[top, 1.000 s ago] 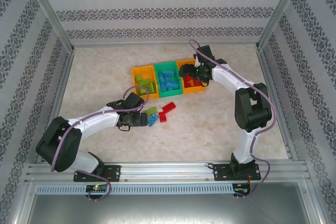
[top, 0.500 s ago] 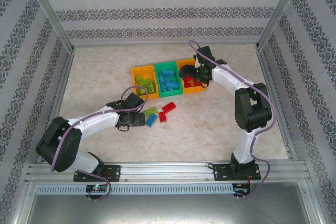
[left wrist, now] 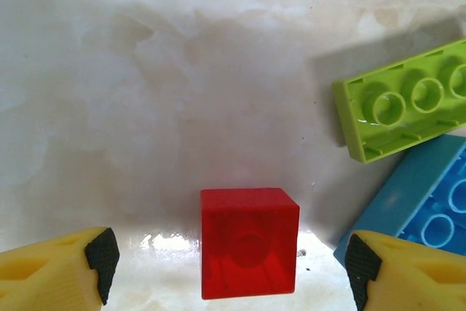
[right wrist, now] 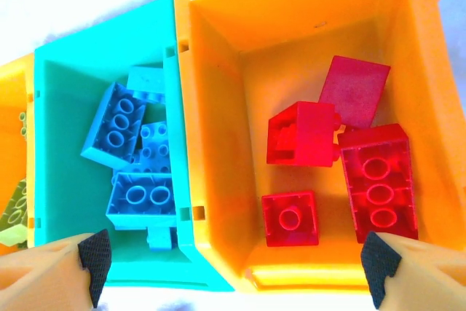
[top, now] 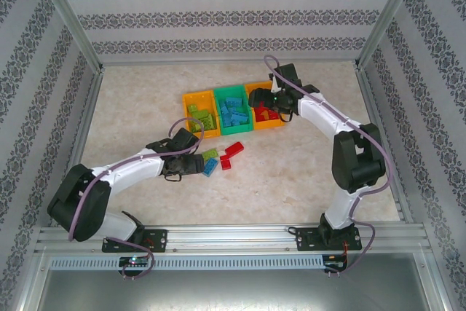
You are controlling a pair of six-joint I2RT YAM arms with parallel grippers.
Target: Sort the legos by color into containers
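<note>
A small red lego (left wrist: 249, 251) lies hollow side up on the table between the wide-apart fingers of my open left gripper (left wrist: 231, 261), untouched by either pad. A lime lego (left wrist: 404, 100) and a blue lego (left wrist: 426, 205) lie just to its right. From above, the left gripper (top: 191, 166) sits beside the loose legos: lime (top: 210, 154), blue (top: 212, 167), red (top: 234, 150). My right gripper (right wrist: 237, 266) hangs open and empty over the containers. The right orange bin (right wrist: 218, 107) holds several red legos (right wrist: 291, 218). The green bin (right wrist: 58, 78) holds blue legos (right wrist: 140, 198).
The left orange bin (top: 191, 100) holds lime bricks. The three bins stand in a row at the middle back of the marble table (top: 306, 172). Metal frame posts and patterned walls enclose the table on three sides.
The left gripper has begun to close. The right arm's elbow has dropped a little while its gripper stays over the bins.
</note>
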